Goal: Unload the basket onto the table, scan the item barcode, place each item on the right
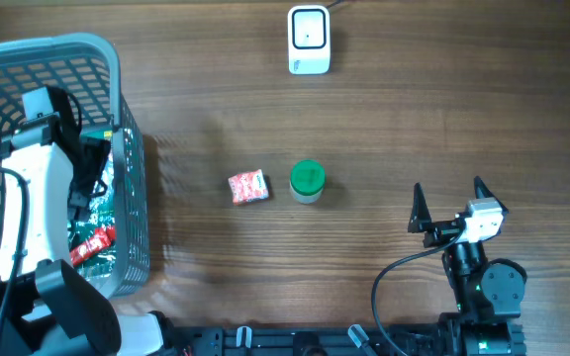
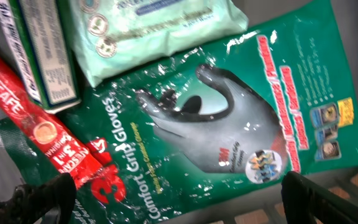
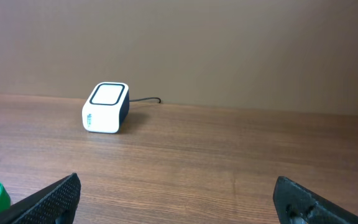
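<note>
Pick step: left hand point(image 2: 179, 196) wide above glove packet point(image 2: 229, 124) in basket point(image 1: 57, 44); right hand point(image 1: 450, 203) wide, idle. Next, probably: grasp the packet, present it to scanner point(image 1: 309, 40).

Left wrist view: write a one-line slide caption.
Open left hand over a 3M Comfort Grip Gloves pack, a red Nescafe sachet and a wipes pack.

From overhead, the left arm point(image 1: 23, 198) hides most contents of the basket point(image 1: 137, 213).
</note>
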Motion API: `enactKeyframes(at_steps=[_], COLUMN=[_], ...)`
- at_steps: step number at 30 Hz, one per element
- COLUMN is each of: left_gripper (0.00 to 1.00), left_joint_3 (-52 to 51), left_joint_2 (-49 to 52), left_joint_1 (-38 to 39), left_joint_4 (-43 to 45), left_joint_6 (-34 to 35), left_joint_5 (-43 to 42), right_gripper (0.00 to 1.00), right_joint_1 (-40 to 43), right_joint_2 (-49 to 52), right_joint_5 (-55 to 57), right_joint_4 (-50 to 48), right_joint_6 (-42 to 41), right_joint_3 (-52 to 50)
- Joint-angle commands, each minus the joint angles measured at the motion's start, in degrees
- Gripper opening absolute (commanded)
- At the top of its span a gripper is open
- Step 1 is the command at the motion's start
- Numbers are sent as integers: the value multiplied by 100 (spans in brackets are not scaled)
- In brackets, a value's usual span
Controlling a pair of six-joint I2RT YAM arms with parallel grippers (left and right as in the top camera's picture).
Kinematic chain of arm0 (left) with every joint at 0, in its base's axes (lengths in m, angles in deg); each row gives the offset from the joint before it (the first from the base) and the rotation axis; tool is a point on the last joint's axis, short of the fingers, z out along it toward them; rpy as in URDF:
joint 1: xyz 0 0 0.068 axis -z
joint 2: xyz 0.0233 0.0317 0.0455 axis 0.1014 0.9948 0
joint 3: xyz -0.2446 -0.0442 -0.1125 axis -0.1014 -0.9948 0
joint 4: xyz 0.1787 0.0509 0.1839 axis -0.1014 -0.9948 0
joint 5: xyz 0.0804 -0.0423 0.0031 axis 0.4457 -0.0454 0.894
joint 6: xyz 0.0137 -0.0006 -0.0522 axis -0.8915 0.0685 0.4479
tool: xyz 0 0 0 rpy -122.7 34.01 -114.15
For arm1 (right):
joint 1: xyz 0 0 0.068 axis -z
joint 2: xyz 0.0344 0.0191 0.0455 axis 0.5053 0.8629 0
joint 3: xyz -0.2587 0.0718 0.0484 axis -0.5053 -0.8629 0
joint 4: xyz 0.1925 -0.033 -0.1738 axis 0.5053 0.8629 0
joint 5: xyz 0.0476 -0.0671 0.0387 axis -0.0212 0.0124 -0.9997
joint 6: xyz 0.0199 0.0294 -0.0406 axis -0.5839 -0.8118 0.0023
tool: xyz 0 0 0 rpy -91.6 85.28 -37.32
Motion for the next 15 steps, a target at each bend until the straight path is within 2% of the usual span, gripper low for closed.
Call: enactKeyframes(at_steps=[1, 15], left_gripper=[100, 100], left_joint_3=[-37, -37], left_joint_2=[-15, -17], left_joint_1=[-203, -734], left_joint_4=[-39, -101], left_joint_6=[68, 66], left_joint_5=[160, 160], right_gripper=[100, 100], right_joint_1=[2, 2], right_joint_2=[-22, -22], right_joint_5=[57, 57], right_joint_4=[-17, -17], right_joint_6=[-44, -42], right_joint_3=[-7, -7])
